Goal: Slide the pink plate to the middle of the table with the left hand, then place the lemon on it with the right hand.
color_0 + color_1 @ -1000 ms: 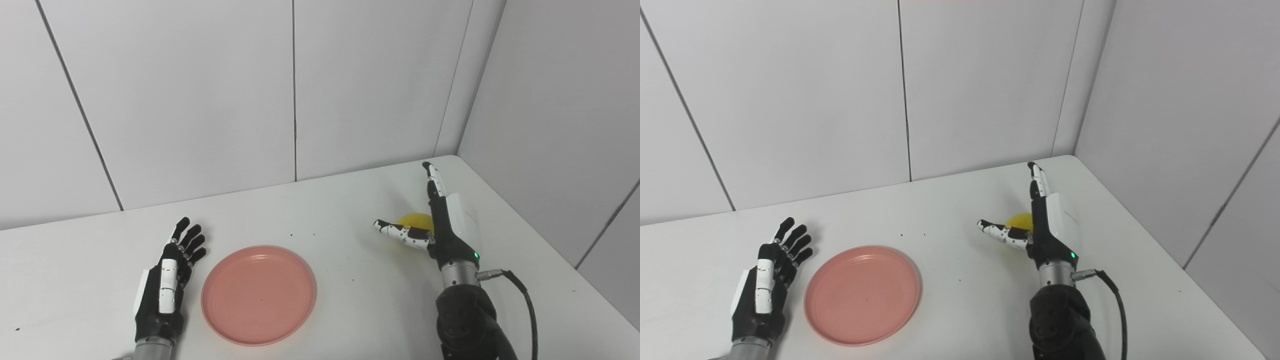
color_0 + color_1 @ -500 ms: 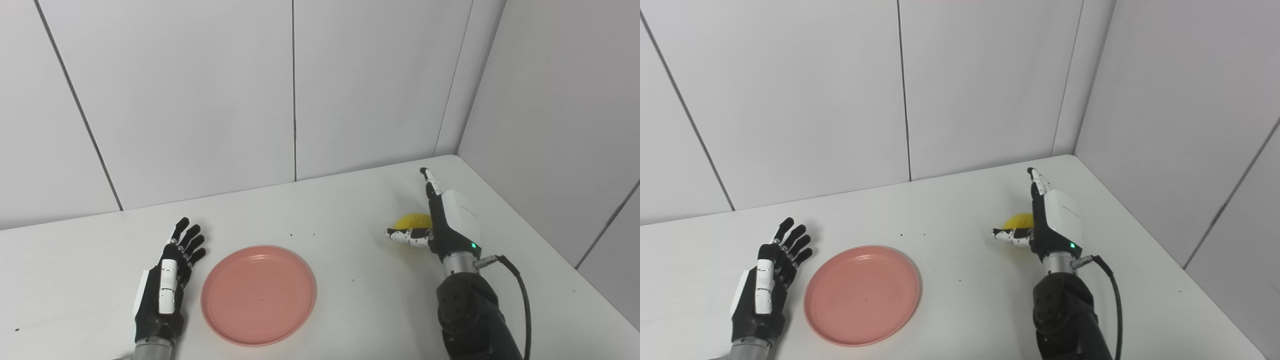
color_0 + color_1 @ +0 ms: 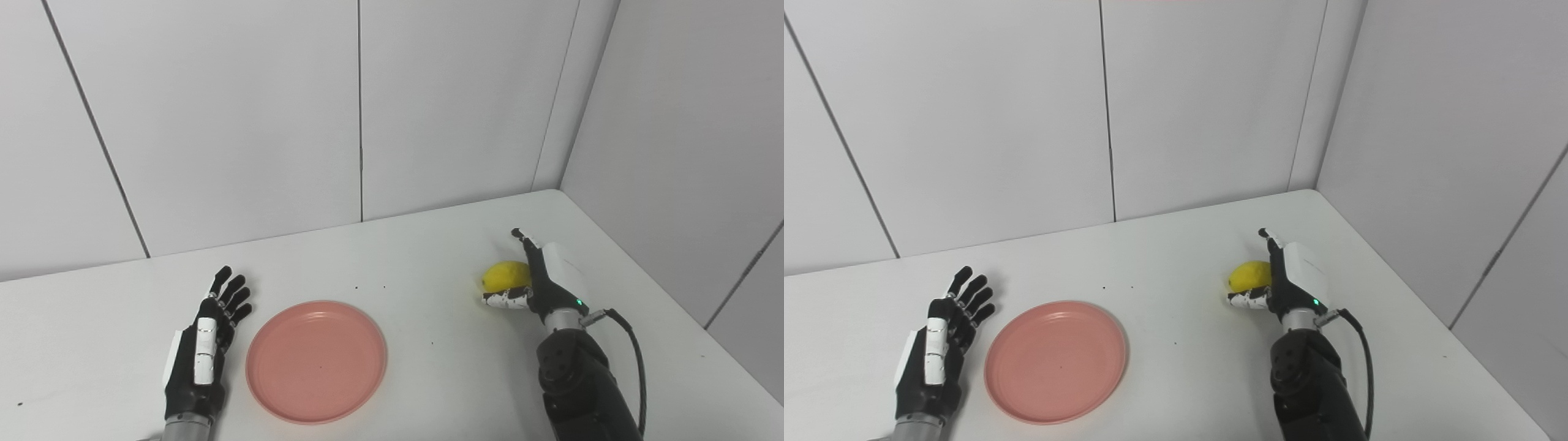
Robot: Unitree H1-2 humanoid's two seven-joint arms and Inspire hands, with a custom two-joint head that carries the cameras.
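The pink plate [image 3: 316, 360] lies flat on the white table [image 3: 422, 251], left of the middle, with nothing on it. My left hand [image 3: 205, 349] rests open just left of the plate, fingers spread and pointing away, not touching it. The yellow lemon [image 3: 505, 274] sits on the table at the right. My right hand [image 3: 548, 285] is low against the lemon's right side; its thumb [image 3: 1244, 301] lies along the lemon's near side and its fingers [image 3: 525, 242] stretch past the far side. The hand cups the lemon but has not closed on it.
White wall panels close off the table at the back and on the right, meeting in a corner behind the lemon. A black cable [image 3: 634, 358] loops from the right wrist. Bare tabletop lies between the plate and the lemon.
My right hand has sunk down beside the lemon, and its thumb has drawn in from the left to lie against the lemon's near side. The left hand and plate have not moved.
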